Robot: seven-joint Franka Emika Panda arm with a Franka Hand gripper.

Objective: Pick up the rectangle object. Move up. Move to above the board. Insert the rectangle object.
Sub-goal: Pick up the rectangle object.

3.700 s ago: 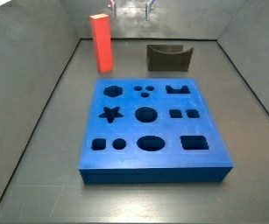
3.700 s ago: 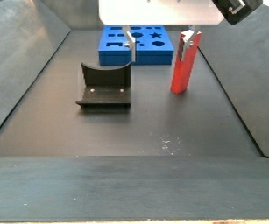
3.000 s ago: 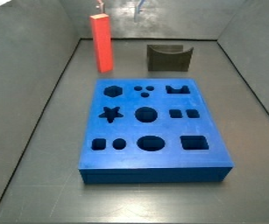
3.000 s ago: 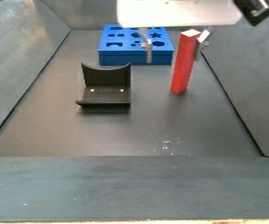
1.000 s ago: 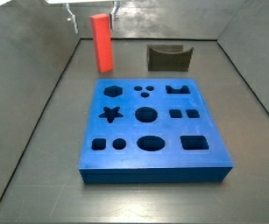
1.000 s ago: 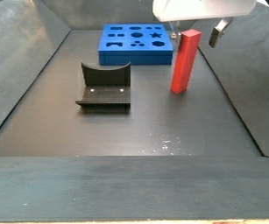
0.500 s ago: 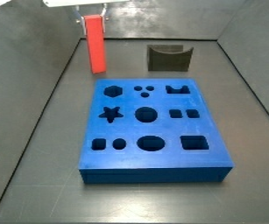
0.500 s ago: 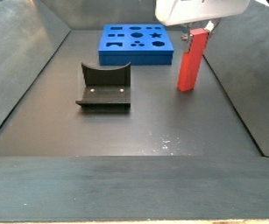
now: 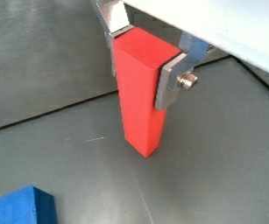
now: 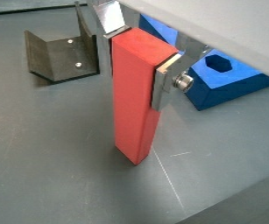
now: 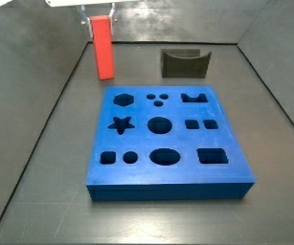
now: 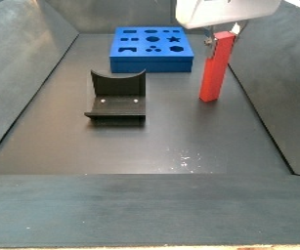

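Gripper (image 9: 146,54) sits clamped on the upper end of the tall, slim, bright red-orange rectangular block (image 9: 141,96). You can see its two flat silver finger plates (image 10: 165,77) pressed against opposite faces of the block in both wrist views. One block of this kind, upright, plain smooth faces.

In a side view the same block (image 12: 214,66) hangs under the pale gripper body (image 12: 222,33), near the right-hand wall of the pen; its foot looks at or just off the grey floor (image 12: 165,137), and you cannot tell which. In a side view (image 11: 101,48) it stands at the far left corner, well apart from the board.

One large flat blue slab with dark shaped cut-outs (image 11: 169,144) lies flat on the floor: star, hexagon, circles, squares visible. All cut-outs look unfilled.

One dark U-shaped fixture (image 12: 115,99) stands on its base plate, between the board and the near edge in that view, apart from the block. A wrist view shows it (image 10: 57,54) beside the held block, not touching.
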